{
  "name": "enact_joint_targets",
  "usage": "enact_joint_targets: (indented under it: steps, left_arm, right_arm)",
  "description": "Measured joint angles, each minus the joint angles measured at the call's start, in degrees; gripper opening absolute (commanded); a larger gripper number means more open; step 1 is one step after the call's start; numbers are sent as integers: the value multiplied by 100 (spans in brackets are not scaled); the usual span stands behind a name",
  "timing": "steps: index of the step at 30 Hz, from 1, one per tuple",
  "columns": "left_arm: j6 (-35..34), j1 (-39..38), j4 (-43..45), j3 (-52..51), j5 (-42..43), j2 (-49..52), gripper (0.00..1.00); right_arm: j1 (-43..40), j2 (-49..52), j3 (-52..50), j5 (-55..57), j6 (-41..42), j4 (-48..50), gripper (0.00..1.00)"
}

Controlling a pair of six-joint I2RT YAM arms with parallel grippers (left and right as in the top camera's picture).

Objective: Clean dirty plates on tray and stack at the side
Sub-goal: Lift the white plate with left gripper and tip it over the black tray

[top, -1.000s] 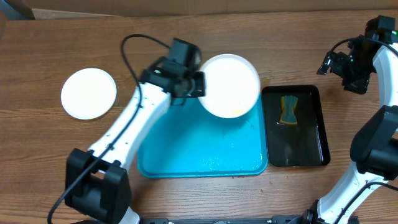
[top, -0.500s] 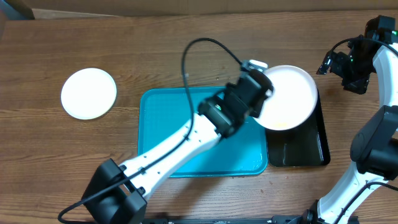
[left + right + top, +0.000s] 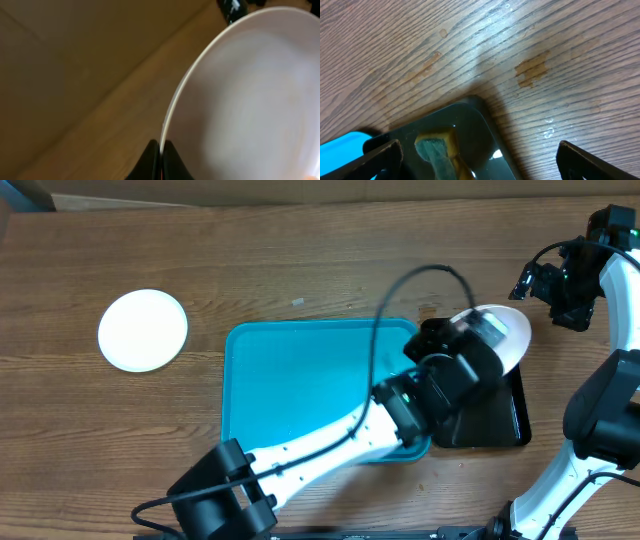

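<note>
Left gripper (image 3: 161,151), clamped on a plate (image 3: 250,90) rim, holds it above the black tray (image 3: 490,430); next, tip what is on the plate into the tray.

The left arm (image 3: 330,435) stretches from the near edge toward the right edge. The left gripper (image 3: 160,150) pinches a plate (image 3: 250,90). The right gripper (image 3: 479,150) hangs by the far right corner, fingers wide apart.

Overhead, the left arm (image 3: 340,440) crosses the black tray (image 3: 505,425), hiding much of it, its sponge (image 3: 437,150) and the adjoining corner of the cyan tray (image 3: 300,380). The plate (image 3: 510,330) over the black tray's far end is partly covered by the left gripper (image 3: 161,150). From the left wrist that plate is blurred, cut by the right and lower edges, smears unreadable. The right wrist view crops black tray and sponge at its lower edge.
</note>
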Motion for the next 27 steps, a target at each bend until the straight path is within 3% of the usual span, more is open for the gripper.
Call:
enact_joint_targets:
  steps: [7, 16, 21, 27]
  left_arm:
    - [1803, -540, 717, 7, -1067, 0, 4]
    - [2765, -772, 1296, 7, -1657, 0, 4]
    - [2605, -769, 1239, 7, -1845, 0, 4]
    - [1134, -651, -181, 42, -1762, 0, 4]
  right_arm:
    - [0, 0, 0, 2, 0, 0, 100]
    - [0, 0, 0, 0, 0, 0, 100]
    - [0, 0, 0, 0, -2, 0, 100]
    - [0, 0, 0, 0, -2, 4, 100]
